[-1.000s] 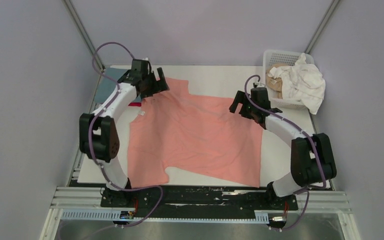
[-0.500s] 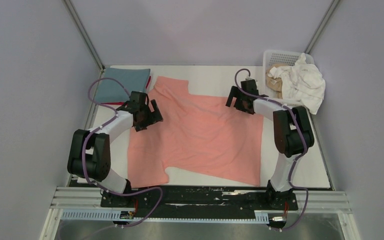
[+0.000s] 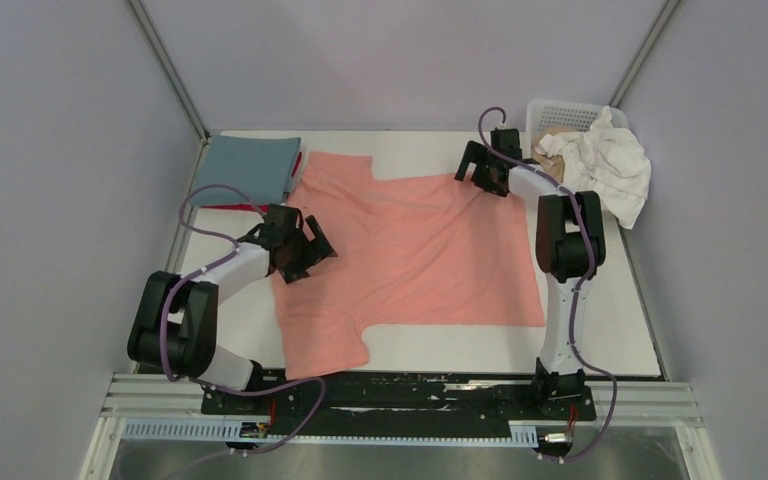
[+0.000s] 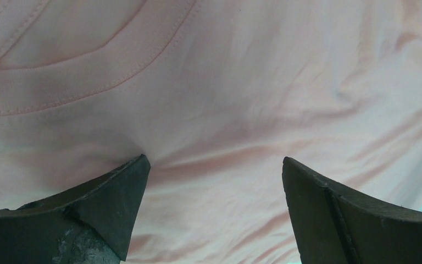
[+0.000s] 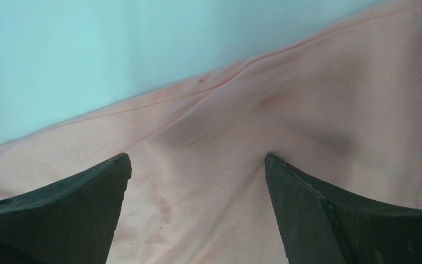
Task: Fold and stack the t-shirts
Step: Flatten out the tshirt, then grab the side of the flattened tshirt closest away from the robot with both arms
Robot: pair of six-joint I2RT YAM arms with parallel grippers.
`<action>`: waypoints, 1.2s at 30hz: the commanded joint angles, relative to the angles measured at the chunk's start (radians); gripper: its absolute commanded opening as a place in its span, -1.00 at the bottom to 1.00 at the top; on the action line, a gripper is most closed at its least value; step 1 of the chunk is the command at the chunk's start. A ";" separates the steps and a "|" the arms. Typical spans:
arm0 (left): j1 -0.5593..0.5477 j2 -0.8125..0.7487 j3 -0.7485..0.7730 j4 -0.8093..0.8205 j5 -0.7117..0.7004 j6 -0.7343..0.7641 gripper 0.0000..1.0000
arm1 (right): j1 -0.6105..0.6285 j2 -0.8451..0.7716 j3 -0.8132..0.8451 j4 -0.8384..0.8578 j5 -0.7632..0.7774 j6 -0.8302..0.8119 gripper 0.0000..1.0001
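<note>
L gripper jaws spread wide over salmon pink t-shirt nr collar; R gripper likewise wide apart at shirt's far edge, nothing grasped.

Matt, softly creased salmon cotton t-shirt on smooth white table.

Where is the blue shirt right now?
In the overhead view, the blue shirt lies folded at the table's far left corner, beside a sleeve of the pink shirt.
</note>
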 commanded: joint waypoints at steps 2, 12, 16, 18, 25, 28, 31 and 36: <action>-0.071 -0.096 -0.090 -0.154 -0.017 -0.129 1.00 | -0.010 0.102 0.099 -0.164 0.035 -0.034 0.99; -0.073 -0.139 0.029 -0.147 -0.283 -0.029 1.00 | -0.010 -0.003 0.155 -0.195 -0.067 -0.103 1.00; -0.067 0.011 0.206 -0.175 -0.281 0.001 1.00 | 0.026 -0.145 0.125 -0.204 -0.026 -0.139 1.00; -0.068 0.053 0.270 -0.231 -0.255 0.019 1.00 | 0.041 -0.240 0.063 -0.204 0.007 -0.134 1.00; -0.218 -0.223 0.182 -0.282 -0.265 0.084 1.00 | 0.059 -0.710 -0.412 -0.172 0.163 0.027 1.00; -0.374 -0.343 0.099 -0.377 -0.283 0.080 1.00 | 0.059 -0.888 -0.590 -0.169 0.213 0.086 1.00; -0.508 -0.453 0.021 -0.461 -0.282 0.021 1.00 | 0.056 -1.048 -0.749 -0.166 0.266 0.141 1.00; -0.761 -0.532 -0.096 -0.595 -0.261 -0.174 0.97 | 0.048 -1.255 -0.936 -0.168 0.368 0.221 1.00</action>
